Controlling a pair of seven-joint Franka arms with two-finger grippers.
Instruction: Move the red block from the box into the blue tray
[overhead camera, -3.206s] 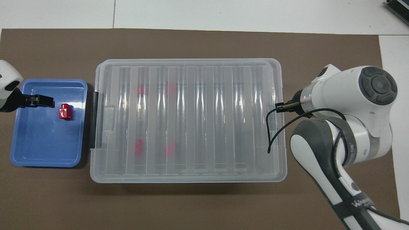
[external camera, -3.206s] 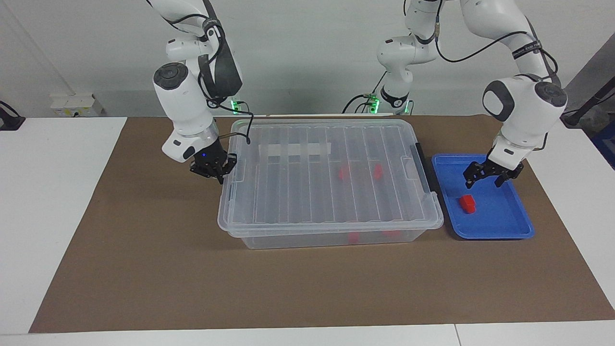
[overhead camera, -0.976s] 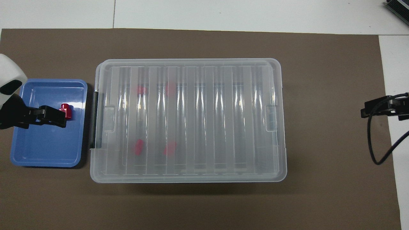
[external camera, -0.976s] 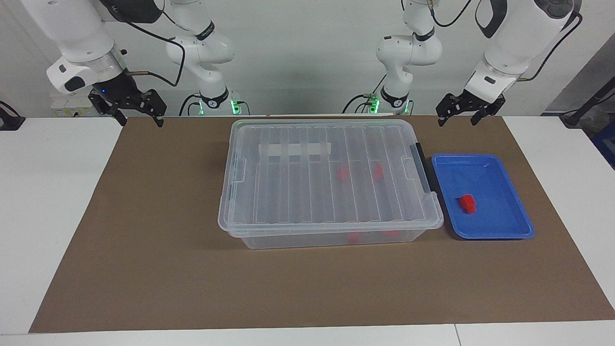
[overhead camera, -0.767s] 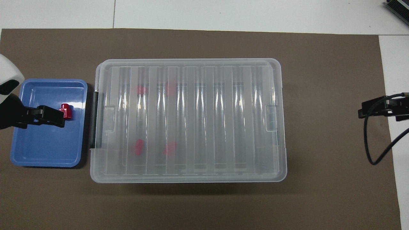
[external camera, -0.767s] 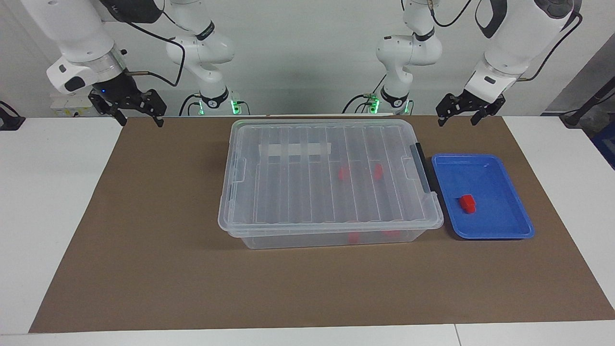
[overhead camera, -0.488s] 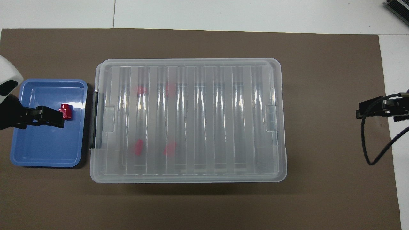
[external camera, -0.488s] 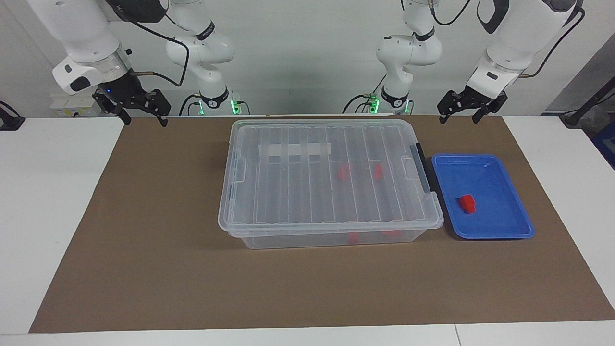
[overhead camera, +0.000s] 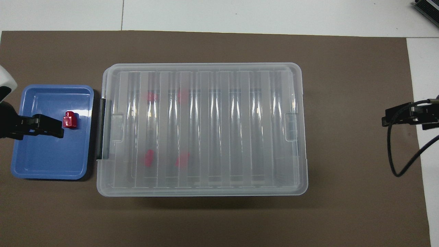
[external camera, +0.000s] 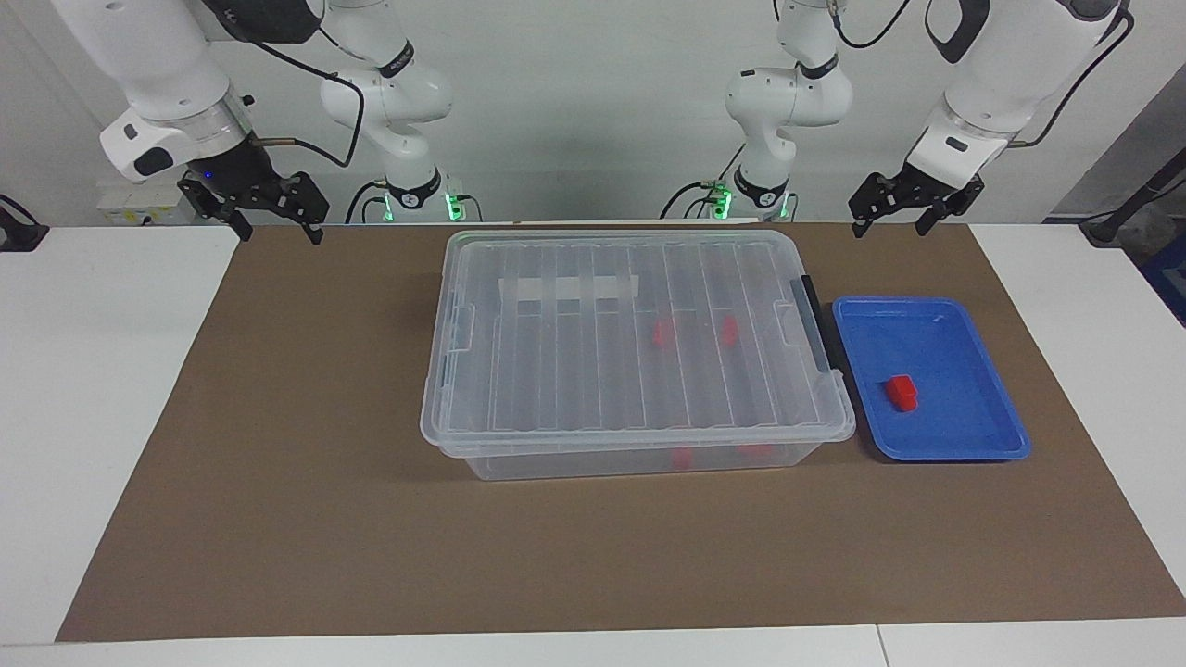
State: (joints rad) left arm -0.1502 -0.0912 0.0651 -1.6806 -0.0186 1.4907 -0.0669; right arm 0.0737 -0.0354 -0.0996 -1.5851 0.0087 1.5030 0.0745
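One red block (external camera: 900,392) lies in the blue tray (external camera: 959,421) at the left arm's end of the table; the overhead view shows the block (overhead camera: 69,120) and the tray (overhead camera: 51,157) too. The clear box (external camera: 630,371) stands mid-table with its ribbed lid shut (overhead camera: 202,128). Four more red blocks (external camera: 663,333) (external camera: 729,330) show through the lid. My left gripper (external camera: 891,227) is open and empty, raised at the tray's end of the mat. From overhead the left gripper (overhead camera: 56,130) overlaps the tray. My right gripper (external camera: 280,232) is open, empty and raised at the other end of the mat (overhead camera: 389,120).
A brown mat (external camera: 278,463) covers the middle of the white table (external camera: 93,371). The box's black latch handle (external camera: 815,320) faces the tray. A loose cable (overhead camera: 399,161) hangs from the right gripper.
Since 3.2 s ago both grippers have risen and drawn back, the right from the box's end, the left from over the tray. In the last second they barely moved. The block stays in the tray.
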